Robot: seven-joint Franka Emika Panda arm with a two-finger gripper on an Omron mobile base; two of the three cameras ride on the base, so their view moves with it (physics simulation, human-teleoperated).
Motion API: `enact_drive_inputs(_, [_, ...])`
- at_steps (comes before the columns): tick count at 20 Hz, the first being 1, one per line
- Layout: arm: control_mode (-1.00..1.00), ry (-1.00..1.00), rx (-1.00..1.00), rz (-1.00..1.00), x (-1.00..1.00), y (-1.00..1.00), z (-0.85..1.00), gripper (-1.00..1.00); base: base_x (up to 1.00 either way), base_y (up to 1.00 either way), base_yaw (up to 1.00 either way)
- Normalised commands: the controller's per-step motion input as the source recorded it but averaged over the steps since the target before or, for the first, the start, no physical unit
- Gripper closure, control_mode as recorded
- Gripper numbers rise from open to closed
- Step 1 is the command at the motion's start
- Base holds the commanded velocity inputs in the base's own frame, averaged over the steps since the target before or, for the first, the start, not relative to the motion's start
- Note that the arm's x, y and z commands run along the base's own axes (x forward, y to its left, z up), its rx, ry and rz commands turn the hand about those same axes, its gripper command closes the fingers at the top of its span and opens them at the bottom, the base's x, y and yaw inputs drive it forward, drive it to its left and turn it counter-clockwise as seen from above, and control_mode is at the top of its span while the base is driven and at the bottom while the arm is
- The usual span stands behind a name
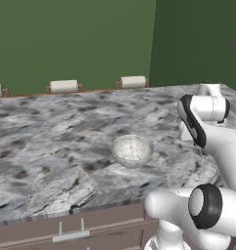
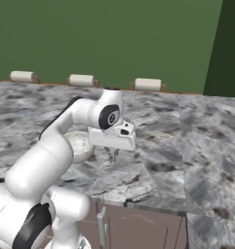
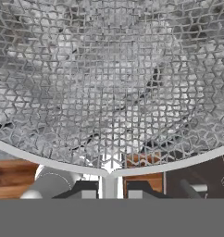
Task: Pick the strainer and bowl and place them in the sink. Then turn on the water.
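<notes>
The bowl (image 1: pixel 132 149) sits on the counter (image 1: pixel 51 132), back from its front edge. The strainer (image 3: pixel 109 83) hangs just right of the bowl.

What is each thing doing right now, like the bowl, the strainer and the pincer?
bowl: upright on the marble counter, nothing visible inside, not held.
strainer: clamped at its handle by the pincer, off the counter.
pincer: shut on the strainer's handle.
drawer: closed.
</notes>
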Motion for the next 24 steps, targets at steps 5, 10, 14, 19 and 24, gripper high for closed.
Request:
enact_drive_inputs(5, [-1.00,0.00,0.00,0.00,0.00,0.00,0.14,1.00,0.00,0.00,0.00])
enact_drive_inputs(10, [-1.00,0.00,0.00,0.00,-0.01,0.13,0.17,1.00,0.00,0.00,0.00])
enact_drive_inputs(14, [-1.00,0.00,0.00,0.00,-0.02,0.29,0.04,1.00,0.00,0.00,0.00])
enact_drive_inputs(19, [-1.00,0.00,0.00,0.00,-0.14,0.07,0.00,1.00,0.00,0.00,0.00])
enact_drive_inputs(24, [-1.00,0.00,0.00,0.00,-0.13,0.04,0.02,1.00,0.00,0.00,0.00])
